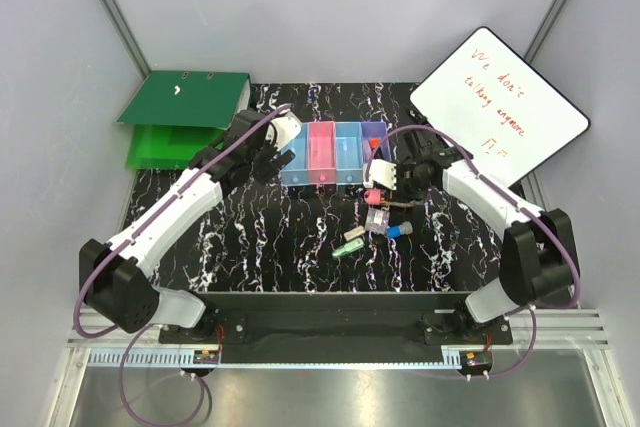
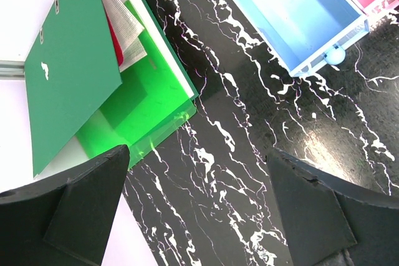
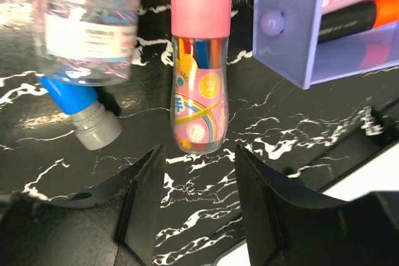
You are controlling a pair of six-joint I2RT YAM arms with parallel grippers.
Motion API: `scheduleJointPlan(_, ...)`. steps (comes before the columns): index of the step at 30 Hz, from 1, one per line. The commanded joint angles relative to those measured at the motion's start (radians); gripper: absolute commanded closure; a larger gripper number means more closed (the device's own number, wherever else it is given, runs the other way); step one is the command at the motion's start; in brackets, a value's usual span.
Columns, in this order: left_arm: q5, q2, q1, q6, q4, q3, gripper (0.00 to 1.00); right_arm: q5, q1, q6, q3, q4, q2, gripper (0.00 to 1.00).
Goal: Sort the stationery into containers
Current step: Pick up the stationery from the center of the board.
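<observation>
Right wrist view: the right end effector (image 3: 199,152) is half open and empty, fingertips either side of the base of the pink-capped tube (image 3: 199,79). The tube's rainbow label is unreadable. It lies on the table (image 3: 199,216) beside the purple bin (image 3: 287,48). The left end effector (image 2: 198,154) gapes empty. The whiteboard (image 1: 500,107), at the far right corner, reads "We don't talking anymore".
</observation>
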Motion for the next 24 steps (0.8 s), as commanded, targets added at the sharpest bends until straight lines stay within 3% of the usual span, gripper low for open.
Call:
scheduleJointPlan(1, 0.016, -0.017, 0.005, 0.010, 0.004, 0.051, 0.01, -0.045, -0.043, 0.005, 0.012, 0.046, 0.056, 0.45)
scheduleJointPlan(24, 0.001, 0.057, 0.005, 0.031, -0.022, 0.143, 0.01, -0.078, -0.091, 0.009, -0.078, 0.219, 0.213, 0.46)
